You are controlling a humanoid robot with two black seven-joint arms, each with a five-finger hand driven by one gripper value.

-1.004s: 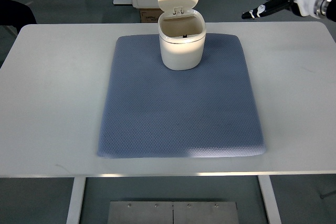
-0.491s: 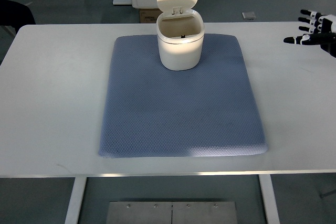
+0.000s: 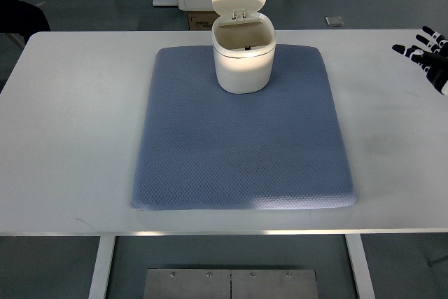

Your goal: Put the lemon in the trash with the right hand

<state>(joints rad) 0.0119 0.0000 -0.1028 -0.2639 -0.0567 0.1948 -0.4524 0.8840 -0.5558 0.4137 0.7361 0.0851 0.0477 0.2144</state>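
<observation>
White bin (image 3: pixel 242 57) lid up, mat's (image 3: pixel 238 159) far edge | lemon not visible, I judge it's binned | right hand (image 3: pixel 428 57) desk's right edge, fingers spread, empty | next: park arm

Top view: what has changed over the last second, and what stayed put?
The black-and-white right robot hand has pulled back from above the table's far right corner to the right edge, lower in the picture, fingers spread, empty. The cream lidded trash bin, lid up, and the blue textured mat stayed put. No lemon shows.
</observation>
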